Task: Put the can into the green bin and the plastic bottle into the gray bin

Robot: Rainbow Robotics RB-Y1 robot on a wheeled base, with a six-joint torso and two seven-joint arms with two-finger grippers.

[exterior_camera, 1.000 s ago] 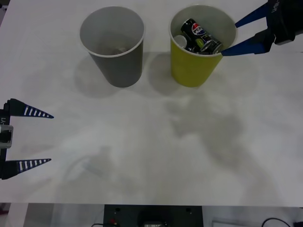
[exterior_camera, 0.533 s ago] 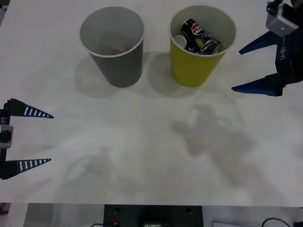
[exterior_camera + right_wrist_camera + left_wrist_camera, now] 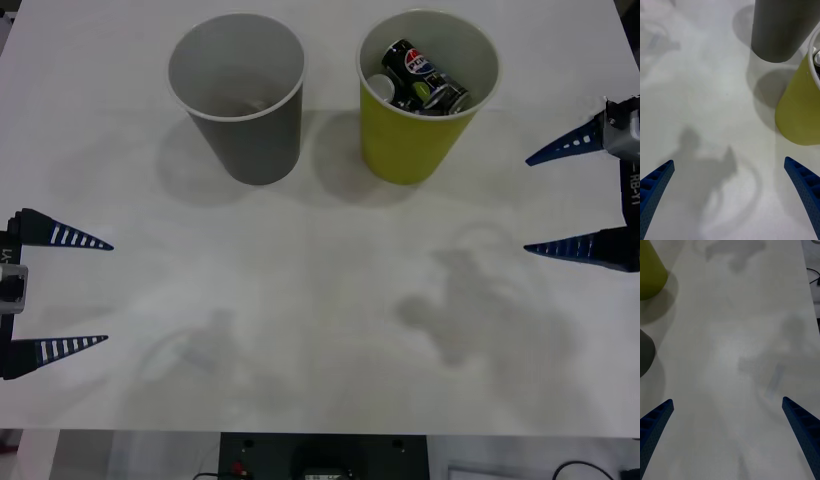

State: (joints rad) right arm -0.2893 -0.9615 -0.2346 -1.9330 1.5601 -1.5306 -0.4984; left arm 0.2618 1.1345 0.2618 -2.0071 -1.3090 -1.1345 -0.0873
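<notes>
Small black Pepsi can (image 3: 415, 66) lying inside tall yellow-green cup-shaped bin (image 3: 412, 145) on white tabletop (image 3: 300, 300), beside dark gray cup-shaped bin (image 3: 250, 140). Right pincer (image 3: 560, 200) at right edge, spread wide, empty. Left pincer (image 3: 85, 292) at left edge, likewise wide open, holding nothing.

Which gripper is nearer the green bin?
Right. The right gripper hangs open just beside the green bin; the left gripper waits open across the table, beyond the gray bin.
</notes>
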